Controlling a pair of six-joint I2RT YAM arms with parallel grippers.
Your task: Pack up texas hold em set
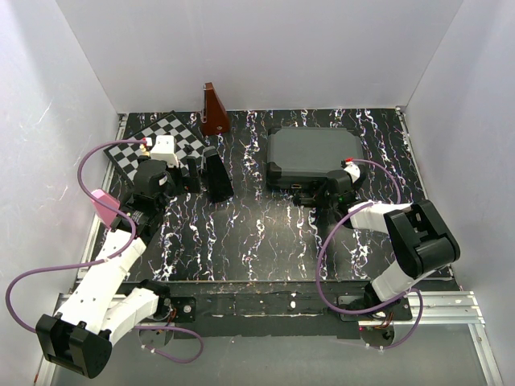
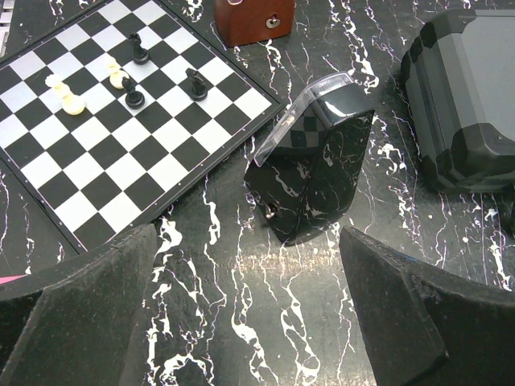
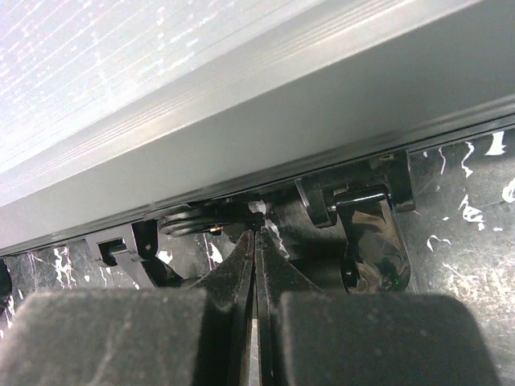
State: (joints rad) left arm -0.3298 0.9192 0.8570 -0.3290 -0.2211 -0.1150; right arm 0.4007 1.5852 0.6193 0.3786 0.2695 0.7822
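1. Hard case [image 1: 310, 153], black-edged with a grey top, lies flat with its lid down on the far right part of the marbled worktop [image 1: 257, 233]. None of its contents show.
2. Chessboard [image 1: 181, 133] lies well to the left of the case, turned at an angle.
3. Right hand [image 1: 312, 193] is at the middle of the case's near edge. The right wrist view shows its two fingers [image 3: 153, 338] pressed flat against each other with nothing visible between them, their tips up against the case's front wall.
4. Left hand [image 1: 191, 173] sits well left of the case, by the chessboard's near right edge. Its fingers are spread wide and it holds nothing.
5. A glossy black wedge-shaped object [image 1: 217, 178] stands left of the case, just beyond the left hand's fingertips and apart from them.
6. A brown pyramid-shaped object [image 1: 213, 112] stands upright, left of the case's far corner, near the back wall.
7. A black latch [image 3: 370, 233] on the case's front hangs just right of the right hand's fingertips.
8. Chess pieces [image 2: 133, 80], black and pale, stand on the chessboard, far from the case.
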